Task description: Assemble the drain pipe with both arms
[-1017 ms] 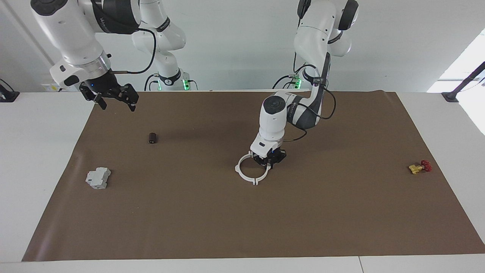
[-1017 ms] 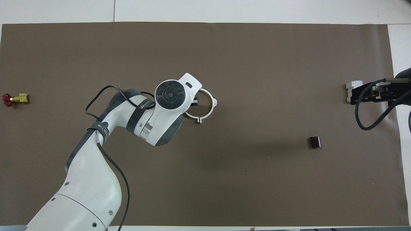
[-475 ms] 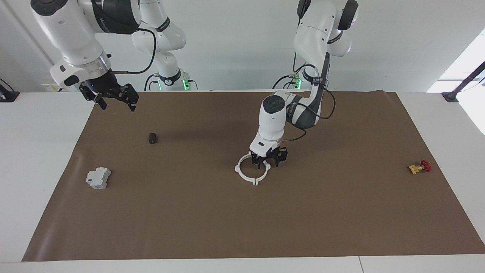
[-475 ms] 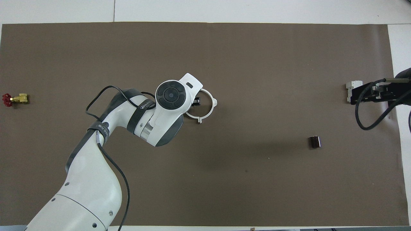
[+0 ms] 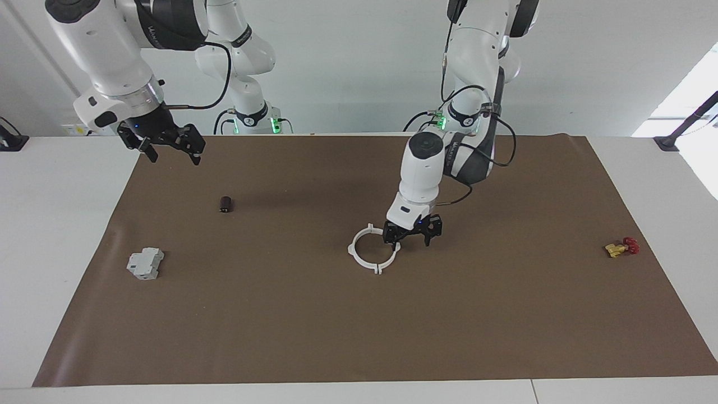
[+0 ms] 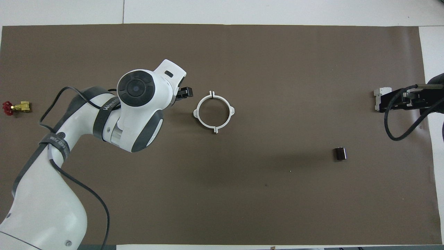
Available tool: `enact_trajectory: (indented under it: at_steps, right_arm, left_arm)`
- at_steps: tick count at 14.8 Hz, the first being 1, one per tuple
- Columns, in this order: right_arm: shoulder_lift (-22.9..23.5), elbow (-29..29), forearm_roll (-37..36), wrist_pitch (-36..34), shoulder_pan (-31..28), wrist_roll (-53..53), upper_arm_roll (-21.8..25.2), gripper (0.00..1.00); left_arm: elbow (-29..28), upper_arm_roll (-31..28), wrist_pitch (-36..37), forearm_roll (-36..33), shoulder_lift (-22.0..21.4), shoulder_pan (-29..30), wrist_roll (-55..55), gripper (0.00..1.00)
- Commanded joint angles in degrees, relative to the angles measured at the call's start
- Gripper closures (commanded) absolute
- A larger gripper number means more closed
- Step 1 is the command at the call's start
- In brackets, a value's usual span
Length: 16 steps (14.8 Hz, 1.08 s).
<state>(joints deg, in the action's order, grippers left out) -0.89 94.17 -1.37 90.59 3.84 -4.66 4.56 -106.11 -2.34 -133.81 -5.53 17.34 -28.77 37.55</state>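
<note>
The drain pipe (image 5: 374, 250), joined as one ring, lies mid-tabletop (image 5: 505, 314). The left pincer (image 5: 412, 238) hangs just beside it, wide and empty; the right pincer (image 5: 168, 147) waits raised, wide.

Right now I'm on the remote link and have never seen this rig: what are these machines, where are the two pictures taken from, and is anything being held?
These are two white robot arms at a table covered by a brown mat. One picture looks across the table at the robots; the other looks down from above their end.

The white ring, which is the drain pipe, lies flat on the mat in the middle, closed into a full circle.

The left gripper hangs open just beside the ring and holds nothing. The right gripper waits open and empty, raised over the mat's corner at its own end.

Also on the mat: a grey box, a small dark cylinder, and a yellow and red valve.
</note>
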Motion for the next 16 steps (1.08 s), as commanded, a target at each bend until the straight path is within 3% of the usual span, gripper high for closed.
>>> enact_trajectory:
  at_steps: [1,8,12,16]
  right_arm:
    - [-0.3,-0.7,0.1,-0.2,-1.1,1.4,-0.7,0.00]
    - [-0.3,-1.1,0.5,-0.3,-1.0,1.5,-0.9,0.00]
    - [-0.2,-2.0,0.5,-0.9,-0.6,1.4,-1.1,0.00]
    - [-0.2,-1.9,0.2,-0.8,-0.6,1.1,-1.0,0.00]
  left_arm:
    - [-3.5,0.3,1.4,-0.8,-4.3,2.9,-0.5,0.00]
    - [-3.4,0.3,13.9,0.0,-11.5,14.2,-18.9,0.00]
    - [-3.0,0.1,20.2,5.5,-16.4,21.0,-30.5,0.00]
    - [-0.2,-0.6,27.8,6.2,-19.2,24.7,-35.5,0.00]
